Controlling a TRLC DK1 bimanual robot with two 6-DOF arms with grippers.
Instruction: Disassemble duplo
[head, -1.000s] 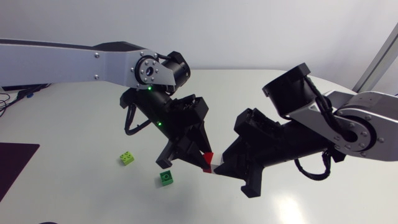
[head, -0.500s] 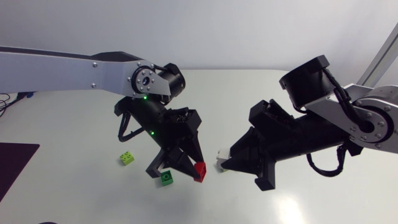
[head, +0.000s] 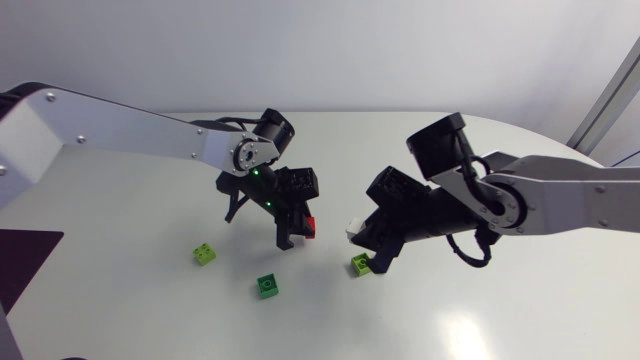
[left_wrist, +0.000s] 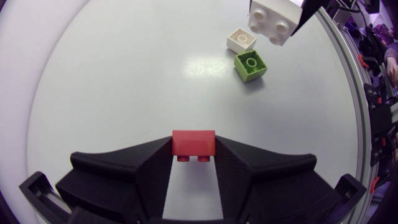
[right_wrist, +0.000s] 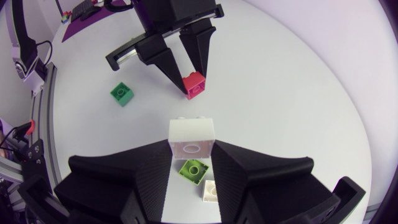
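My left gripper (left_wrist: 193, 148) is shut on a red brick (left_wrist: 193, 142), held above the table; the head view shows that red brick (head: 311, 226) at the table's middle. My right gripper (right_wrist: 192, 150) is shut on a white brick (right_wrist: 192, 139) with a gap between it and the red brick (right_wrist: 194, 84). In the head view the white brick (head: 352, 228) sits at the right gripper (head: 360, 236) tip, facing the left gripper (head: 299, 229). Under the right gripper lie a lime brick (right_wrist: 194, 171) and a small white brick (right_wrist: 210, 190).
Three green bricks lie loose on the white table (head: 130, 300): a lime brick (head: 204, 254) to the left, a dark green brick (head: 267, 286) nearer the front, and a lime brick (head: 361, 264) below the right gripper. A purple mat (head: 20, 262) lies at the left edge.
The red and white bricks were joined a second ago and are now apart. Both grippers have drawn back and sunk toward the table, each keeping its brick.
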